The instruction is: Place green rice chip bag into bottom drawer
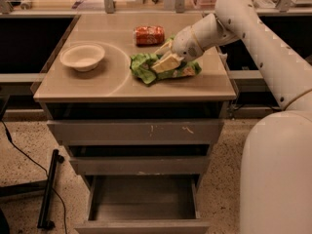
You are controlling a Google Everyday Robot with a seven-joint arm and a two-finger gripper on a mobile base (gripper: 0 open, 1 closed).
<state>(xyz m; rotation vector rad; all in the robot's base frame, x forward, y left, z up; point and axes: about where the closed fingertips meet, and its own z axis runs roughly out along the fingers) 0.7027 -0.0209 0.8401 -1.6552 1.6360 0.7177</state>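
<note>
The green rice chip bag point(146, 67) lies crumpled on the countertop, right of centre. My gripper point(165, 56) is down on the bag's middle, reaching in from the right, and covers part of it. The bottom drawer point(144, 201) is pulled open below, and nothing shows inside it. The two upper drawers point(136, 130) are shut.
An orange-red can point(149, 34) lies on its side just behind the bag. A pale bowl point(82, 57) sits at the counter's left. My white arm and base point(278, 130) fill the right side. A black stand and cable point(46, 189) lie on the floor at the left.
</note>
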